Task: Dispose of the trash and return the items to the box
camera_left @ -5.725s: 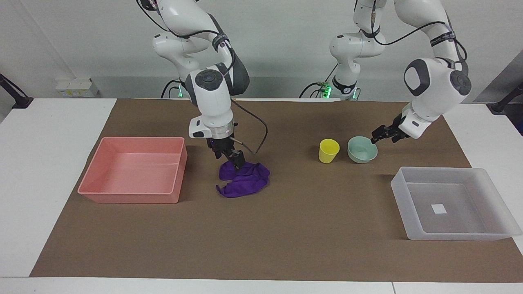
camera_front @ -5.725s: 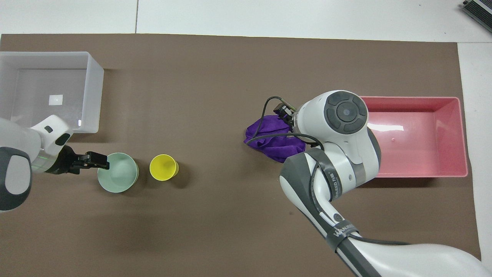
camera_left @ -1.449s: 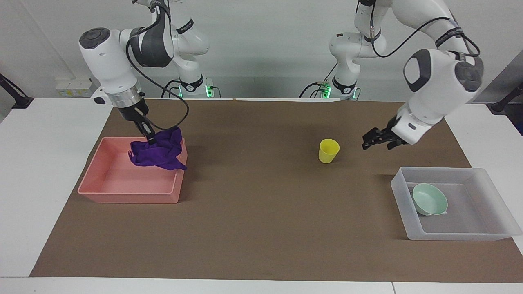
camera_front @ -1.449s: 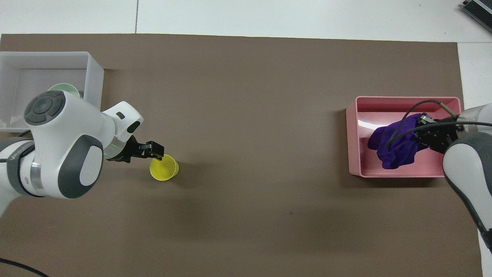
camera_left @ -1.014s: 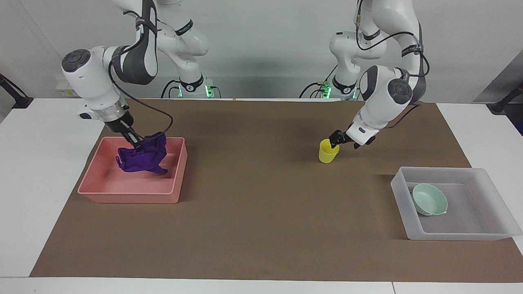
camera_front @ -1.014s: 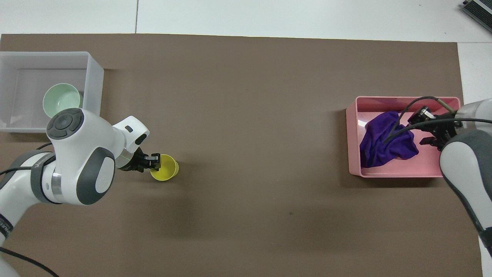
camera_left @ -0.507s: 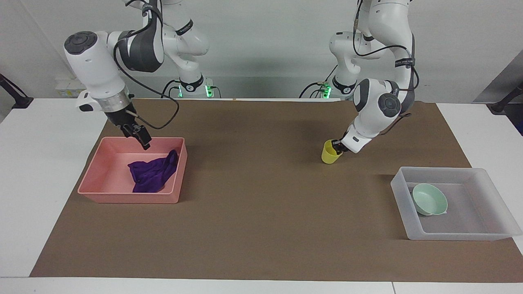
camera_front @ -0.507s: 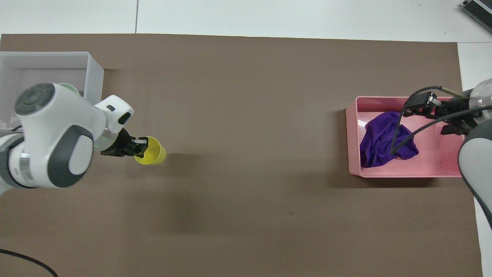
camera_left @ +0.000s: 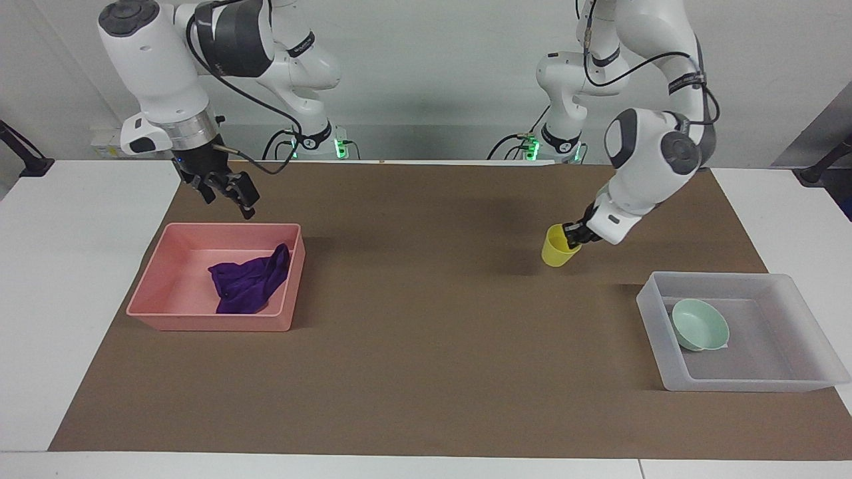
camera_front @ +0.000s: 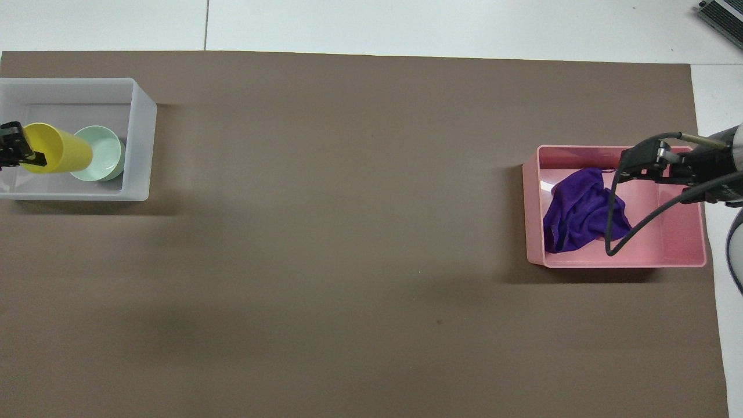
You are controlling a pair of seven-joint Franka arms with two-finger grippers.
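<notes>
The purple rag (camera_left: 247, 285) lies crumpled in the pink tray (camera_left: 166, 313), toward the end nearest the table's middle; it also shows in the overhead view (camera_front: 580, 217). My right gripper (camera_left: 226, 199) is open and empty, raised over the tray's edge nearest the robots (camera_front: 644, 165). My left gripper (camera_left: 571, 238) is shut on the rim of the yellow cup (camera_left: 556, 251) and holds it tilted in the air. In the overhead view the cup (camera_front: 58, 155) and the left gripper (camera_front: 17, 152) show over the translucent box (camera_front: 139, 145). The mint-green bowl (camera_left: 699, 324) lies tilted in the box (camera_left: 672, 386).
A brown mat (camera_left: 426, 346) covers the table's middle, with white table top at both ends. The pink tray (camera_front: 685, 255) stands at the right arm's end and the box at the left arm's end. A black cable (camera_front: 615, 244) hangs from the right gripper over the tray.
The left gripper has lifted the yellow cup off the mat and carried it toward the box. The right gripper has risen farther above the pink tray; the rag has gone from the mat into the tray.
</notes>
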